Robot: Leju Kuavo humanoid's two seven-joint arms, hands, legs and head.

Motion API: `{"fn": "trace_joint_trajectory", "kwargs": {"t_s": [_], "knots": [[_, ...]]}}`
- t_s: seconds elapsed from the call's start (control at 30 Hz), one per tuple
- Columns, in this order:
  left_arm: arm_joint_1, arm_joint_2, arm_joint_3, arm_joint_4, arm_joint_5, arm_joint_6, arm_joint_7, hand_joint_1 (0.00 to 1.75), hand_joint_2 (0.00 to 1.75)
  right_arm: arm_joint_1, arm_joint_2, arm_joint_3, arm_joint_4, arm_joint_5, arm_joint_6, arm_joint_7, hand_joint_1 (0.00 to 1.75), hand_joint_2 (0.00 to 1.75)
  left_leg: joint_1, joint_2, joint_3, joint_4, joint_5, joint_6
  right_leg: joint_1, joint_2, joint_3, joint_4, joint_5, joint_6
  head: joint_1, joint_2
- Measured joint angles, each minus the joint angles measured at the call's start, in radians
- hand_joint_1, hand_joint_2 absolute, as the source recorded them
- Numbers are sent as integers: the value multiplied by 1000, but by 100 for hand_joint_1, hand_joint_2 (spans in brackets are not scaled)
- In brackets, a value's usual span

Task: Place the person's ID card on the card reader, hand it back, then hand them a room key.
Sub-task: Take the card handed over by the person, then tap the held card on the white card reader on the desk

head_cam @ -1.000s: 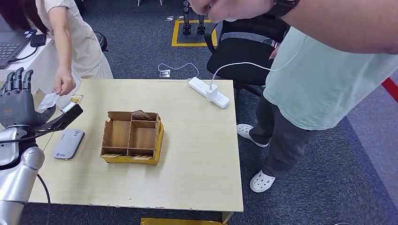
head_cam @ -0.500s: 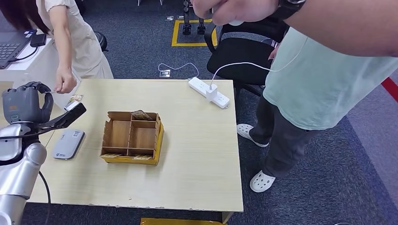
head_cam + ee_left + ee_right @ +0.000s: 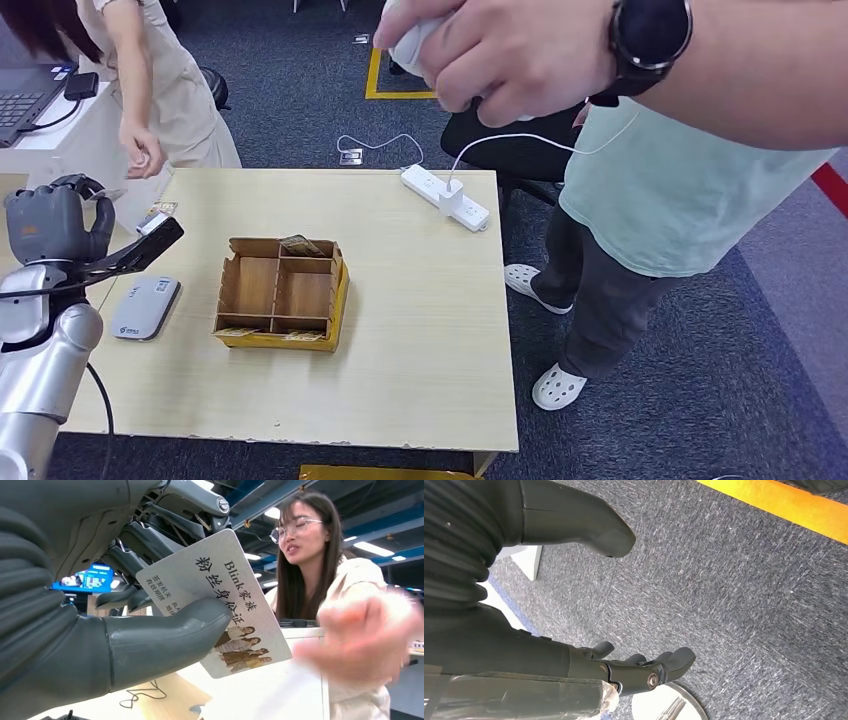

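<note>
Left hand (image 3: 125, 615) has the ID card (image 3: 220, 605) pinched between thumb and fingers, up off the table's left edge by the person's hand (image 3: 145, 160) - right hand (image 3: 574, 595) hangs loose over carpet, fingers apart, holding nothing

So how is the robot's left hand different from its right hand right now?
The left hand pinches the ID card between thumb and fingers; the right hand holds nothing, its fingers loosely apart. The left hand is raised beside the table near a person; the right hand hangs over grey carpet. Both are dark grey with a thick thumb and ribbed cover.
</note>
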Motion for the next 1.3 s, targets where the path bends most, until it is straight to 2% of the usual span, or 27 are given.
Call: {"fn": "trace_joint_trajectory", "kwargs": {"t_s": [0.23,0.53,0.67,0.97,1.13,1.3], "knots": [[50,21,0,8,-34,-4,21,175,175,3,-1,-10,0,-9,0,0,0,175,0,0,0,0,0,0,0,0,0,0,0,0,0,0],[200,35,0,6,-121,-3,2,175,175,6,-6,-19,0,-13,0,-2,0,175,0,0,0,0,0,0,0,0,0,0,0,0,0,0],[240,33,-4,5,-169,-11,17,175,175,4,-6,-23,0,-13,0,-5,0,175,0,0,0,0,0,0,0,0,0,0,0,0,0,0],[289,12,-19,10,-217,-9,39,175,175,-1,-6,-30,-1,-9,1,-8,0,175,0,0,0,0,0,0,0,0,0,0,0,0,0,0],[290,-7,-25,37,-261,26,82,175,175,-2,-6,-30,-1,-1,3,-8,0,175,0,0,0,0,0,1,0,0,0,0,0,0,0,0],[289,-17,-25,62,-277,38,89,175,175,-2,-6,-30,-1,0,3,-8,0,175,0,0,0,0,0,1,0,0,0,0,0,0,0,0]]}}
